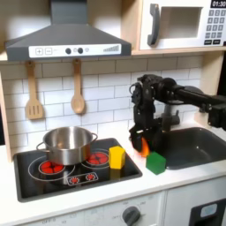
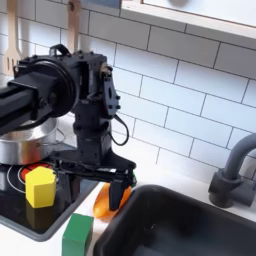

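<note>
My black gripper (image 1: 141, 139) (image 2: 100, 186) points down over the counter strip between the stove and the sink. It is open, its fingers (image 2: 121, 188) spread wide. An orange object (image 1: 141, 147) (image 2: 103, 203) lies right under it, showing between the fingertips; I cannot tell whether they touch it. In both exterior views a green block (image 1: 155, 162) (image 2: 77, 235) sits just in front of the orange object, near the counter's front edge. A yellow block (image 1: 116, 157) (image 2: 40, 186) stands on the stove's near corner, to the gripper's left in both views.
A silver pot (image 1: 66, 144) (image 2: 20, 146) stands on the black stove (image 1: 53, 179). The dark sink (image 1: 196, 146) (image 2: 190, 225) lies to the right, with a grey faucet (image 2: 234, 176). Two wooden utensils (image 1: 78, 97) hang on the tiled wall.
</note>
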